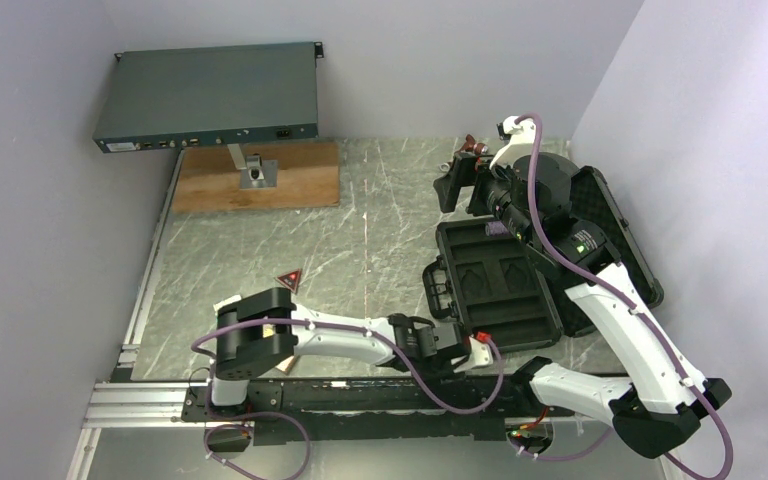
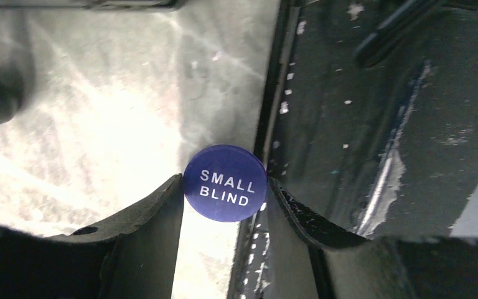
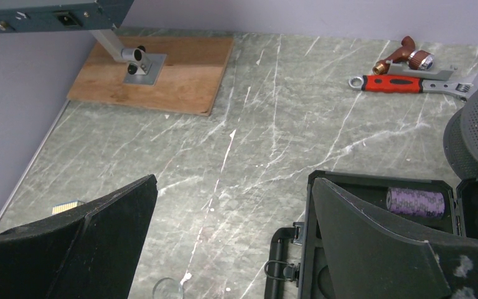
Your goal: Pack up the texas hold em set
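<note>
Blue disc (image 2: 225, 183) pinched by its rim in left fingers (image 2: 149, 240), lower centre; may slip short of the case (image 1: 505, 315). Right fingers (image 3: 87, 249) gape empty.

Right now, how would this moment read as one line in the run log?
left tool: shut on disc, at table's front edge | right tool: open, empty | chips: in case | triangle: on table

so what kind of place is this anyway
Probably a robotics lab test cell: a grey marbled tabletop boxed in by plain pale walls, a teal rack-mount electronics unit on a metal stand on a wooden board, and a red-handled adjustable wrench lying about.
</note>
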